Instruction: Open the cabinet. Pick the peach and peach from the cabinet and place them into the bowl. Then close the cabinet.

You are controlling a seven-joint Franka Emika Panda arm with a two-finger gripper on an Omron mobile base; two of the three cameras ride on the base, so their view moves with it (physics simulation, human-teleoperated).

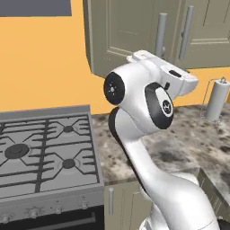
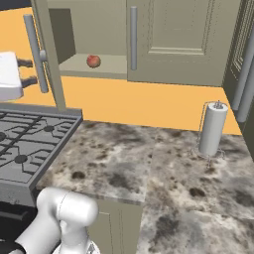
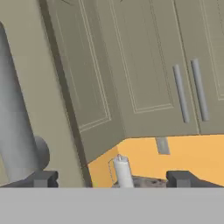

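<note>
Claw (image 3: 111,179) at the cabinet's left door, tips spread wide with nothing between them. The door's bar handle (image 3: 15,127) stands just beside the left tip, outside the gap, so the handle looks let go. In the right base view the two dark fingers (image 2: 26,72) point at that same handle (image 2: 35,52) from the stove side.

Left door (image 2: 49,54) hangs swung out edge-on toward the robot, likely far enough to reach in past it. Right door (image 2: 181,39) shut, handle vertical.

Inside the cabinet (image 2: 99,30), on the floor of the open half, one peach (image 2: 93,61): small, round, reddish-pink, paler at the top. It sits near the front edge, well clear of the walls. Second peach not made out; the door and the dim interior hide part of the compartment.

Judgement: opening step done, next comes the reach for the fruit.

Bench (image 2: 149,163) below is mottled stone. Paper towel roll (image 2: 212,130) upright on its holder toward the back right. Gas stove (image 1: 45,148) to the left.
</note>
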